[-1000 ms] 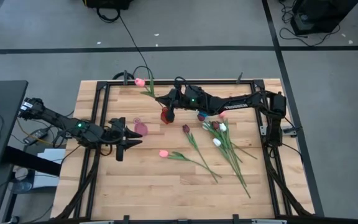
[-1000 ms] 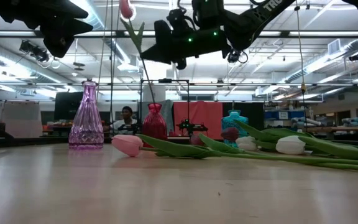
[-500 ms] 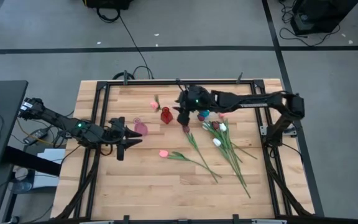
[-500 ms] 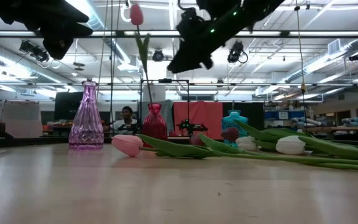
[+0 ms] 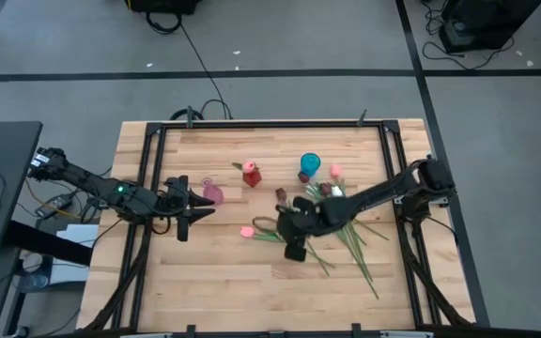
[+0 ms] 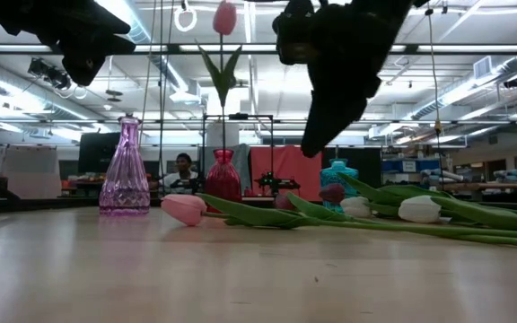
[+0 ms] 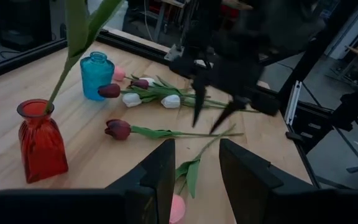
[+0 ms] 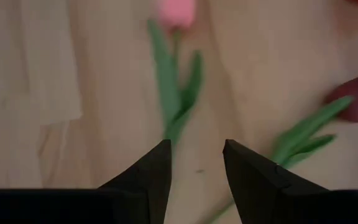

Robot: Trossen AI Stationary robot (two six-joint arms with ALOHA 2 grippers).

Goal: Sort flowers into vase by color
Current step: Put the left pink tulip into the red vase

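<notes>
One pink tulip [image 6: 225, 18] now stands in your red vase [image 5: 250, 174]; right end effector [image 5: 294, 252], fingers apart, has dropped beside the next pink flower [image 5: 248, 231].

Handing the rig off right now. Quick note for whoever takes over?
Right gripper: open, empty, over the pink tulip lying mid-table.
Left gripper: open, waiting at the table's left, beside the pink vase.
Done: one pink tulip stands in the red vase.
Left: the loose pink one, a maroon tulip, and the mixed pile near the blue vase. Pink and blue vases appear empty.
</notes>
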